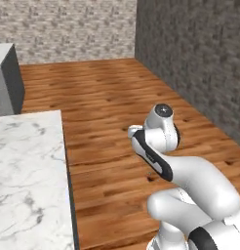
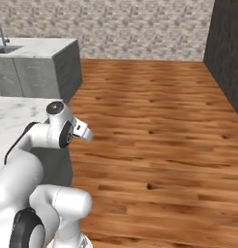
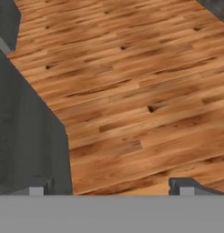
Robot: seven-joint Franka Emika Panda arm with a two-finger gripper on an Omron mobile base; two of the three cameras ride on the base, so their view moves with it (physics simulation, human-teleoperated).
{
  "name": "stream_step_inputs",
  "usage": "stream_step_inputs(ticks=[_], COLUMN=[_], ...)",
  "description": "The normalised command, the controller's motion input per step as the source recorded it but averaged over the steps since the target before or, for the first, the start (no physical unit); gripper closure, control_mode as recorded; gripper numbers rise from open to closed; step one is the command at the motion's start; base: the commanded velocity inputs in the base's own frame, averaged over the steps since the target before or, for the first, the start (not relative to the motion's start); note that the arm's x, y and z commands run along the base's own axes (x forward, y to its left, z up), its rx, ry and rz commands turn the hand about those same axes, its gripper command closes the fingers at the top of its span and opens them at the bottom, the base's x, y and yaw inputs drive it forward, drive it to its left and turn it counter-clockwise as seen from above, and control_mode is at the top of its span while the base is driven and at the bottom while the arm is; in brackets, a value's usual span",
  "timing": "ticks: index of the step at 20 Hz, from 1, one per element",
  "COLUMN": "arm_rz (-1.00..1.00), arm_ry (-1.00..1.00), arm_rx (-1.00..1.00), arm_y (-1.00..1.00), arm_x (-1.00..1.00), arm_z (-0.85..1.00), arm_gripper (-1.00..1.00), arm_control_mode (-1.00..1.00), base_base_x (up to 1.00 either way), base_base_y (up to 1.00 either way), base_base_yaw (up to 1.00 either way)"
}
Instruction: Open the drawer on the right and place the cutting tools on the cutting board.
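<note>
The gripper (image 3: 109,187) is wide open and holds nothing; its two fingertips (image 3: 184,185) stand over the wooden floor (image 3: 132,91), beside a dark grey wall of the bench (image 1: 29,166). The bench has a white marble top. I cannot see the drawer or the cutting tools.

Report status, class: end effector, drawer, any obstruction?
End effector open, empty, over wooden floor. Drawer and cutting tools not sighted. Marble island counter to arm's left, grey side near left fingertip.
</note>
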Motion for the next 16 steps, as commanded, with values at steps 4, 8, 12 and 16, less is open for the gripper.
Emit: stream_step_inputs(ticks=[4,8,12,16], arm_rz=[0.0,0.0,0.0,0.0], arm_ry=[0.0,0.0,0.0,0.0], arm_rx=[0.0,0.0,0.0,0.0], arm_y=[0.0,0.0,0.0,0.0], arm_x=[0.0,0.0,0.0,0.0], arm_z=[0.0,0.0,0.0,0.0], arm_gripper=[-1.0,-1.0,-1.0,-1.0], arm_control_mode=[1.0,1.0,1.0,1.0], base_base_x=[1.0,1.0,1.0,1.0], base_base_y=[-0.84,-0.58,-0.39,-0.13], base_base_yaw=[0.04,0.06,0.12,0.29])
